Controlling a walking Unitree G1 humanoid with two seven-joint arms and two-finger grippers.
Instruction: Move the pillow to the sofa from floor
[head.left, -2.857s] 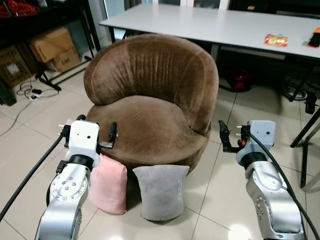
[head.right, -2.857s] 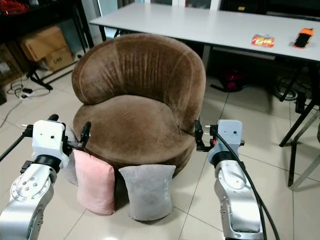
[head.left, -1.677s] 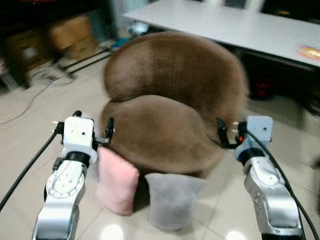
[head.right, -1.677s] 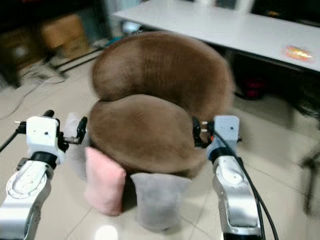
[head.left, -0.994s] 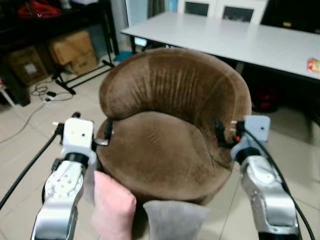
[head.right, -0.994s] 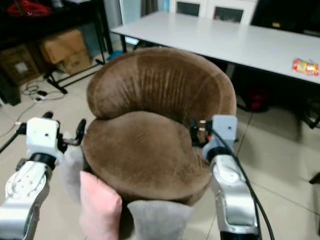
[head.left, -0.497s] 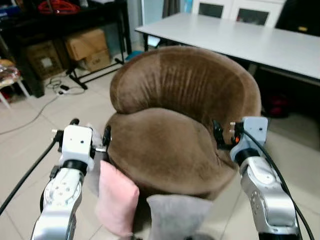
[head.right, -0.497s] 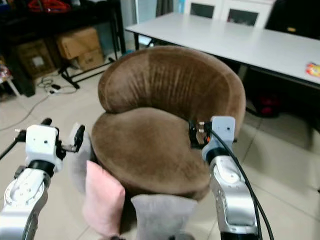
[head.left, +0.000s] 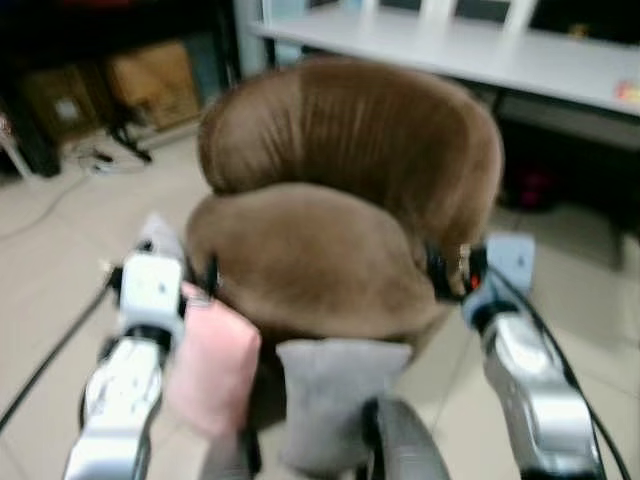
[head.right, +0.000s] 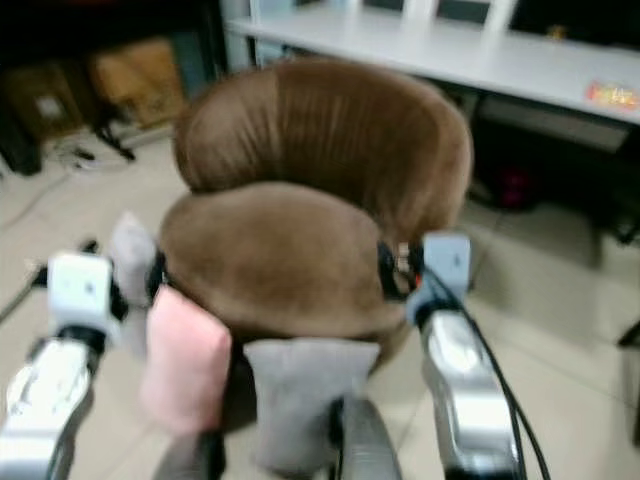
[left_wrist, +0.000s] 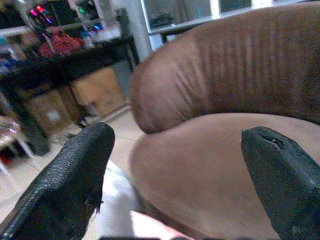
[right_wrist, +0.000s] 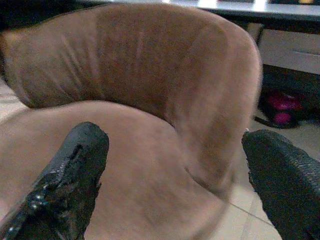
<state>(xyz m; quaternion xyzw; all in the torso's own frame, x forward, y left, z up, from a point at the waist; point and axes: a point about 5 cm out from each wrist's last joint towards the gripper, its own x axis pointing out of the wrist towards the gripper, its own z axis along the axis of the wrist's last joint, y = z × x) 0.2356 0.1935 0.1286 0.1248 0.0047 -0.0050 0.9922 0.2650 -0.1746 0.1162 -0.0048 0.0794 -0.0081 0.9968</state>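
A pink pillow (head.left: 210, 370) and a grey pillow (head.left: 335, 400) stand on the floor, leaning against the front of the round brown sofa chair (head.left: 340, 200). A third, pale pillow (head.left: 158, 235) shows to the left of the seat, behind my left wrist. My left gripper (left_wrist: 177, 137) is open wide at the seat's left edge, just above the pink pillow (left_wrist: 155, 227). At the seat's right edge my right gripper (right_wrist: 172, 139) is open too, facing the backrest. Neither holds anything. The head views are blurred.
A long white table (head.left: 450, 45) runs behind the sofa chair, with a red object (head.left: 530, 185) under it. Cardboard boxes (head.left: 150, 80) and cables sit at the back left. Dark grey rounded parts (head.left: 400, 440) intrude at the bottom edge. Tiled floor lies on both sides.
The camera has dipped and blurred, so the pillows sit higher in view and dark grey parts appear at the bottom. Both grippers remain open beside the seat.
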